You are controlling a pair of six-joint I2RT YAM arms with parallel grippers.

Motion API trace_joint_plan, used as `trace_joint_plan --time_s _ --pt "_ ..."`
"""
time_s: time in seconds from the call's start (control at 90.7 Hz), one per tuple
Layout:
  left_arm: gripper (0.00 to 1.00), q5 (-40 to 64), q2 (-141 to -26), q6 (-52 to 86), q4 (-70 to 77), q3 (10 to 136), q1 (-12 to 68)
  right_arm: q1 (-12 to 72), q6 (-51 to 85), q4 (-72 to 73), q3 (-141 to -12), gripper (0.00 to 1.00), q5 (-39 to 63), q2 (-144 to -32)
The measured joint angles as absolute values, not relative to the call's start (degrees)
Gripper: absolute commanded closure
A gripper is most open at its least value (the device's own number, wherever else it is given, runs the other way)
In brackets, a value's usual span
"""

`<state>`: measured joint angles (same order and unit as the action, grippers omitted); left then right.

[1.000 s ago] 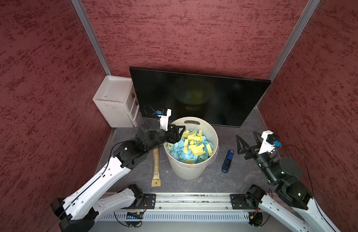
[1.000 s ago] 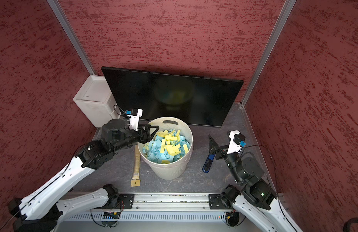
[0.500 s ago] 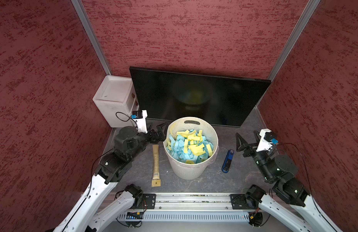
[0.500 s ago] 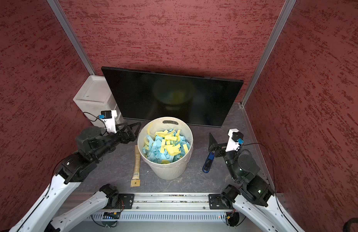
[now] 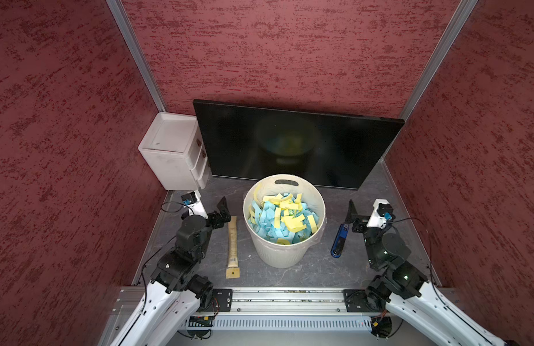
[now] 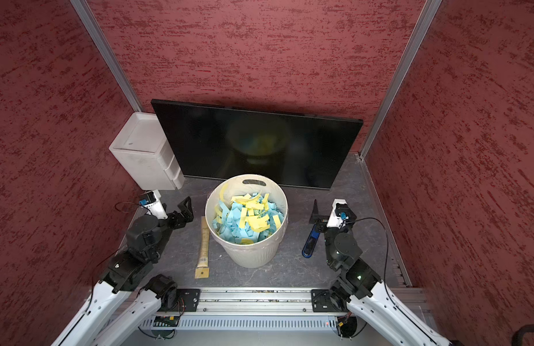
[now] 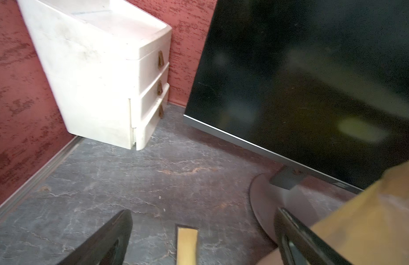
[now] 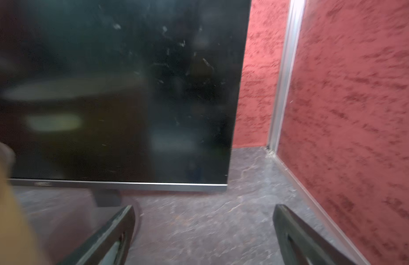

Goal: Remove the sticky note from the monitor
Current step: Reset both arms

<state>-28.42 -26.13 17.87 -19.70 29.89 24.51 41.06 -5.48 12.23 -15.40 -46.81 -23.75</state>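
The monitor (image 5: 295, 146) (image 6: 256, 146) stands upright against the back wall, its dark face showing only a dim reflection of the bin. No sticky note is in view on the screen in any view. My left gripper (image 5: 221, 211) (image 6: 186, 209) hovers well above the table, left of the bin, open and empty. In the left wrist view it (image 7: 202, 218) points at the floor before the monitor (image 7: 313, 80). My right gripper (image 5: 353, 213) (image 6: 316, 213) sits right of the bin, open and empty. It (image 8: 204, 213) faces the monitor's right lower corner (image 8: 130, 91).
A white bin (image 5: 283, 254) (image 6: 250, 254) holding several yellow and blue paper notes stands mid-floor. A tan stick (image 5: 232, 242) (image 7: 187, 243) lies left of it, a blue tool (image 5: 339, 239) right of it. A white drawer box (image 5: 172, 155) (image 7: 102, 75) fills the back left corner.
My left arm has drawn back from over the bin's rim to the left and lower, and its jaws have spread wider. The right arm shifted slightly and stayed open.
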Motion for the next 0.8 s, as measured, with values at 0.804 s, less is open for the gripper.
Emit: trace_joint_plan --time_s 0.804 --pt "0.0 -30.06 -48.1 13.67 17.82 16.08 8.08 18.61 -2.61 55.02 -7.57 0.01 -46.06 -72.05"
